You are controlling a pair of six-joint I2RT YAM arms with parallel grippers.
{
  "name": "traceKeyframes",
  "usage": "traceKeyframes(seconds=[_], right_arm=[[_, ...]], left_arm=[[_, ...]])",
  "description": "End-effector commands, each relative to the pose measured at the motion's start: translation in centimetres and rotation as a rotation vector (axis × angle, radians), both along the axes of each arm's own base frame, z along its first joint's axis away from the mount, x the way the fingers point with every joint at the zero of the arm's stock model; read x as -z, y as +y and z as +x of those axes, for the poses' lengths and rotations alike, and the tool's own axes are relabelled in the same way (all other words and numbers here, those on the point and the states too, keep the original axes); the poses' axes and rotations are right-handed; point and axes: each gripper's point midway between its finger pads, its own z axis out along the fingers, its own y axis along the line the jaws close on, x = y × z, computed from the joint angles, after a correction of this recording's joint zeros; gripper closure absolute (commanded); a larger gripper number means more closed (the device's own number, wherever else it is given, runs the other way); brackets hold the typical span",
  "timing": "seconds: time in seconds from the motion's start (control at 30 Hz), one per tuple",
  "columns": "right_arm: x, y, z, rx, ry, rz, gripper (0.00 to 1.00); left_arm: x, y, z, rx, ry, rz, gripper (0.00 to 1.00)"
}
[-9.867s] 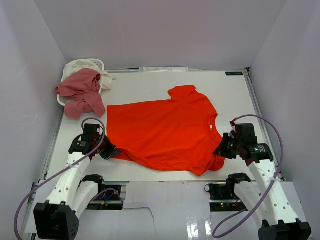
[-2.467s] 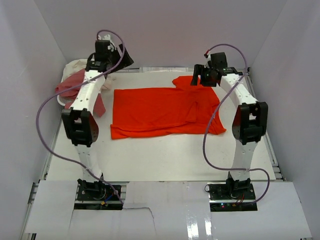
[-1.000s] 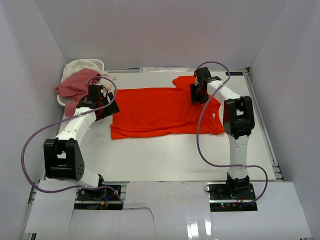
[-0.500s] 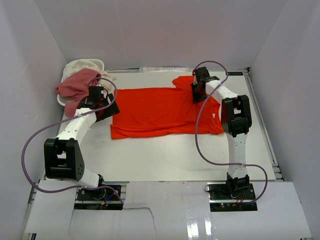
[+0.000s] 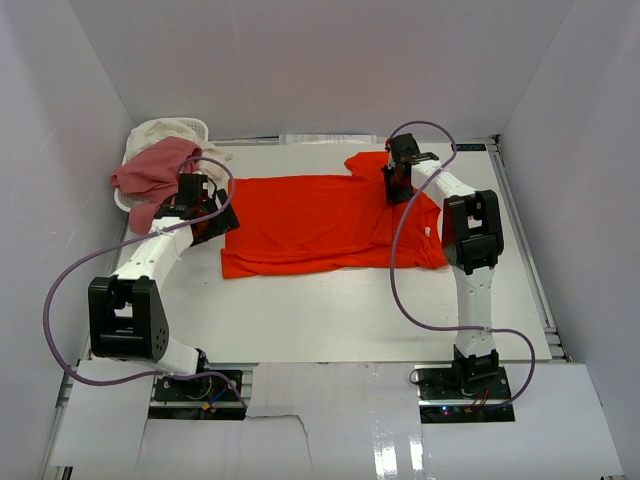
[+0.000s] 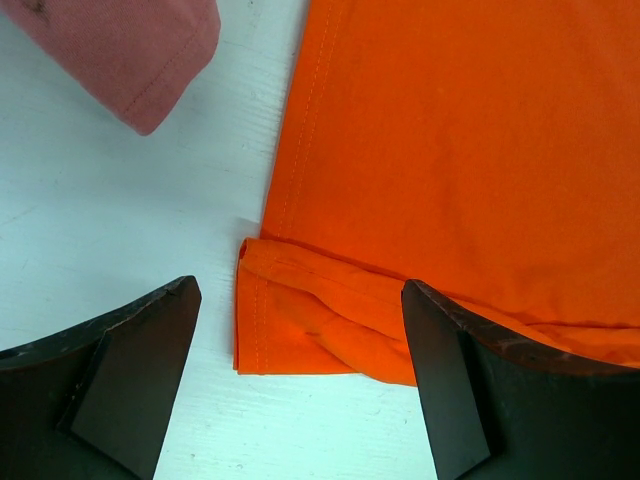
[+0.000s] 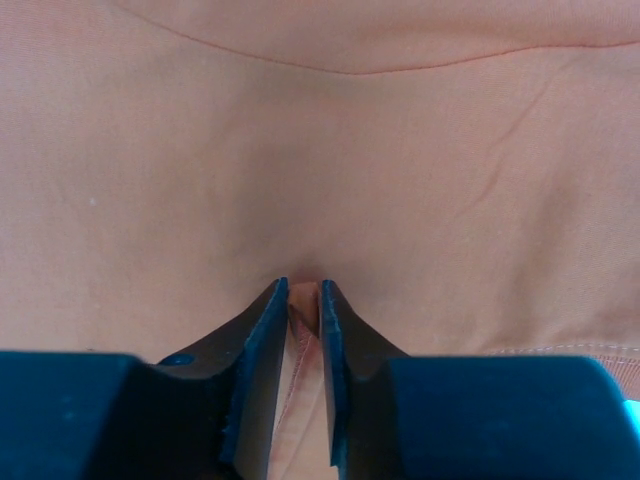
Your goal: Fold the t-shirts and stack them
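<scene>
— Orange-red t-shirt (image 5: 310,225): state its position.
— It lies flat across the far half of the bench (image 5: 330,310), doubled over once along its length, with one sleeve pointing to the far edge. The pink t-shirt (image 5: 160,182) and the cream t-shirt (image 5: 165,130) are heaped at the far left, in and over the basket (image 5: 201,123), not yet folded.
— Condition of the right end effector (image 5: 397,190)?
— Its fingers are narrow, almost together, with a small pucker of orange cloth pinched between them, close to the sleeve. The grip appears intended to lift that end for the next fold.
— And the left end effector (image 6: 300,290)?
— Its fingers are wide apart and hold nothing. It is set over the shirt's left edge, where a doubled hem corner sits between the fingers. This placement suggests alignment to take both layers, so that both ends can travel together.
— Hazard?
— The pink t-shirt lies near that corner but apart from it. A closure made off-line could miss the lower layer.
</scene>
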Motion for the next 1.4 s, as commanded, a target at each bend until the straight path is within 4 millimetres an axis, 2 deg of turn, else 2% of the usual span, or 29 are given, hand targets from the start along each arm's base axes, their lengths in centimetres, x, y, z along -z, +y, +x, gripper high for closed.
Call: traceKeyframes(seconds=[0.0, 0.1, 0.13, 0.17, 0.23, 0.33, 0.5, 0.63, 0.67, 0.8, 0.97, 1.0, 1.07, 1.17, 1.37], right_arm=[[-4.1, 0.3, 1.7, 0.002, -0.104, 0.007, 0.73], [-4.1, 0.4, 1.6, 0.000, -0.101, 0.007, 0.71], [-4.1, 0.3, 1.6, 0.004, -0.102, 0.004, 0.74], [-4.1, 0.4, 1.5, 0.003, -0.100, 0.005, 0.91], [-4.2, 0.4, 1.5, 0.005, -0.101, 0.005, 0.92], [-4.7, 0.5, 1.5, 0.005, -0.111, 0.009, 0.92], [-5.9, 0.4, 1.5, 0.005, -0.130, 0.015, 0.92], [-6.3, 0.5, 1.5, 0.002, -0.136, 0.018, 0.92], [-6.4, 0.5, 1.5, 0.004, -0.136, 0.019, 0.92], [-6.6, 0.6, 1.5, 0.002, -0.138, 0.023, 0.92], [-6.7, 0.5, 1.5, 0.003, -0.141, 0.022, 0.92], [-6.7, 0.5, 1.4, 0.002, -0.139, 0.023, 0.92], [-6.8, 0.5, 1.4, 0.003, -0.141, 0.022, 0.92], [-6.8, 0.5, 1.5, 0.001, -0.142, 0.019, 0.92], [-6.8, 0.6, 1.4, -0.006, -0.143, 0.028, 0.92]], left_arm=[[-1.5, 0.1, 0.2, 0.002, -0.061, 0.003, 0.07], [-1.1, 0.0, 0.2, 0.009, -0.048, 0.002, 0.07], [-0.9, 0.0, 0.1, 0.015, -0.040, 0.001, 0.09], [-0.3, -0.1, 0.1, 0.022, -0.023, 0.000, 0.14], [0.0, -0.4, 0.2, 0.034, -0.008, -0.012, 0.26], [0.8, -0.7, 0.1, 0.042, 0.021, -0.023, 0.35], [2.4, -1.0, -0.5, 0.045, 0.074, -0.047, 0.34], [4.1, -1.0, -1.4, 0.045, 0.148, -0.043, 0.26], [4.4, -1.0, -1.5, 0.045, 0.160, -0.043, 0.21], [5.3, -1.1, -1.7, 0.037, 0.190, -0.045, 0.19], [6.1, -1.0, -1.6, 0.031, 0.217, -0.040, 0.33], [6.1, -1.0, -1.6, 0.029, 0.217, -0.041, 0.43], [6.3, -1.0, -1.7, 0.028, 0.223, -0.045, 0.52], [6.6, -1.0, -2.0, 0.025, 0.231, -0.045, 0.51], [6.8, -0.2, -2.1, -0.010, 0.246, -0.013, 0.44]])
